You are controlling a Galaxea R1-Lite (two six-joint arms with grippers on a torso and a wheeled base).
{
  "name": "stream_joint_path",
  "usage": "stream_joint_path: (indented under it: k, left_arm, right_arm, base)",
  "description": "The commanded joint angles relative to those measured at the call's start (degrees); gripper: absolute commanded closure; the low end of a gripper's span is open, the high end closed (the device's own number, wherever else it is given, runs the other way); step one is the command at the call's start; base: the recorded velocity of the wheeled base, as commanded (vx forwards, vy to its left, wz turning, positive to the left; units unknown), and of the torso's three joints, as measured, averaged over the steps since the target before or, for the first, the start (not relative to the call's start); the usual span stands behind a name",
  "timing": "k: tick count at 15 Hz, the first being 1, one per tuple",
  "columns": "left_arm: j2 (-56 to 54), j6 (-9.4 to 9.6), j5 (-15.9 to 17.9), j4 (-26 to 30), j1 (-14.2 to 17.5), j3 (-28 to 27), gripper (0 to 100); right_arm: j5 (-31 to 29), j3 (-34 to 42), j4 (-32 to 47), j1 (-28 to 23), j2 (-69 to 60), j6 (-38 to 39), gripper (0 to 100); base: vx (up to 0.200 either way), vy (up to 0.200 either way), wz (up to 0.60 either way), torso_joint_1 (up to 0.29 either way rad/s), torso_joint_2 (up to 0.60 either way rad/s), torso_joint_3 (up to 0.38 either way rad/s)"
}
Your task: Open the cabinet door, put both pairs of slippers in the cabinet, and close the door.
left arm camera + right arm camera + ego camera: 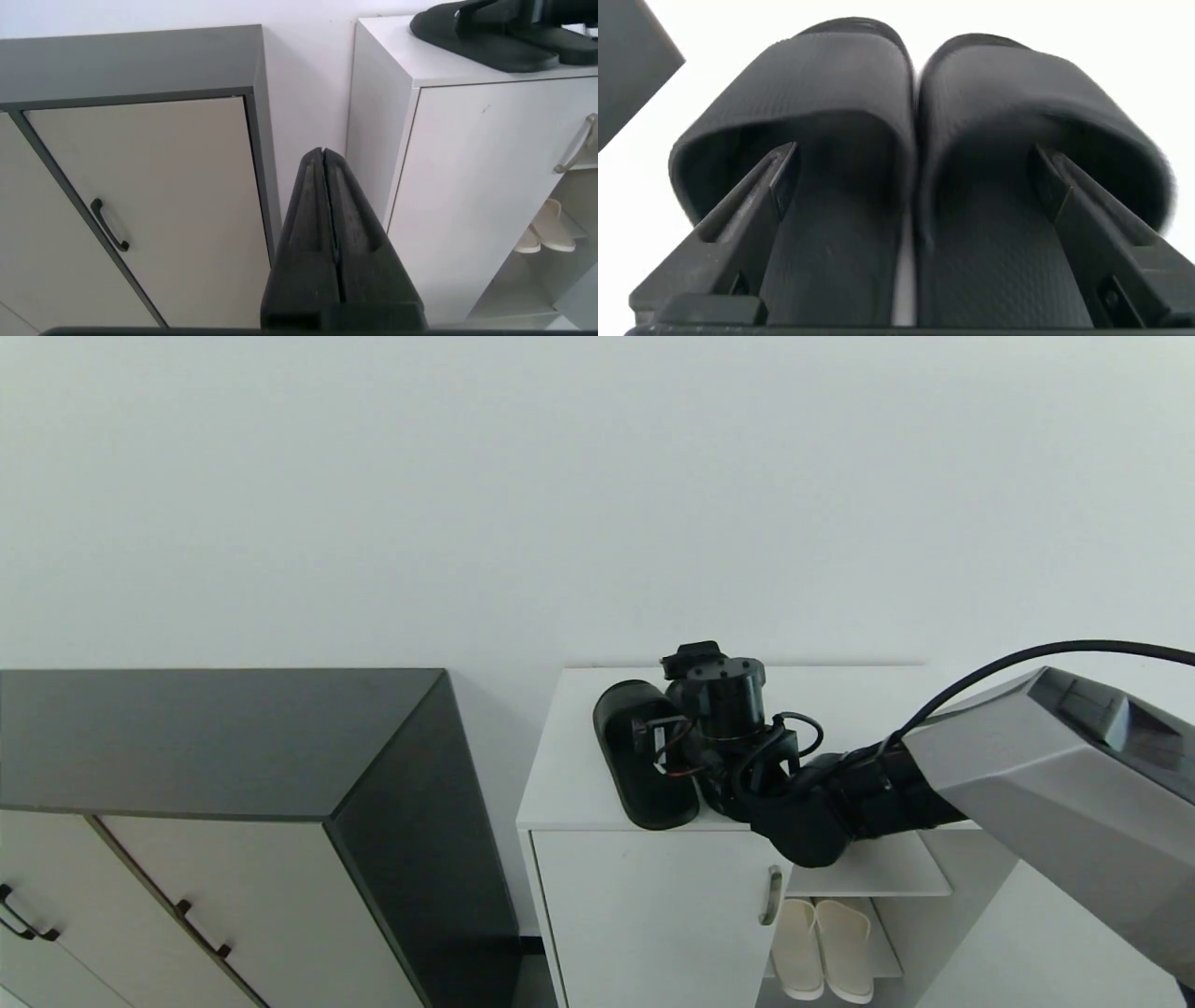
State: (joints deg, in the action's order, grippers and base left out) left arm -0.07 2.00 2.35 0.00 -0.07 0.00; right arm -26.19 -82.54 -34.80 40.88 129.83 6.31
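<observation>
On top of the white cabinet (569, 775) lie the black slippers (831, 140), side by side near its front edge. The right end effector (913, 159) is spread, with one finger inside each slipper's strap. Below, the cabinet's left door (653, 905) is shut, while the right side is open, with the white slippers (822, 947) on the lower shelf. Left of it stands a grey cabinet (187, 737). Before the gap between the two cabinets hangs the left end effector (323, 163), pressed together and holding nothing.
</observation>
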Motion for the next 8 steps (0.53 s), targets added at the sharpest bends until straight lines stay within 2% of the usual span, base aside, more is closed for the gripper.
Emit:
stream_joint_path:
  k: [1,3,4,8]
  left_arm:
    - [0.1,0.02,0.0,0.0,0.0,0.0,100]
    - [0.1,0.02,0.0,0.0,0.0,0.0,100]
    - [0.1,-0.07,0.0,0.0,0.0,0.0,100]
    - [0.1,-0.24,-0.1,0.0,0.0,0.0,100]
  right_arm:
    - [0.0,-3.3,0.2,-0.1,3.4,0.0,0]
    - [-0.1,-5.9,0.7,-0.2,4.8,0.0,0]
    - [0.0,-6.6,0.8,-0.4,5.2,0.0,100]
    - [-0.2,-6.8,0.7,-0.7,4.8,0.0,100]
  base:
    - [0.000,0.000,0.00,0.000,0.00,0.000]
    - [0.000,0.000,0.00,0.000,0.00,0.000]
    - [0.000,0.000,0.00,0.000,0.00,0.000]
    - [0.000,0.000,0.00,0.000,0.00,0.000]
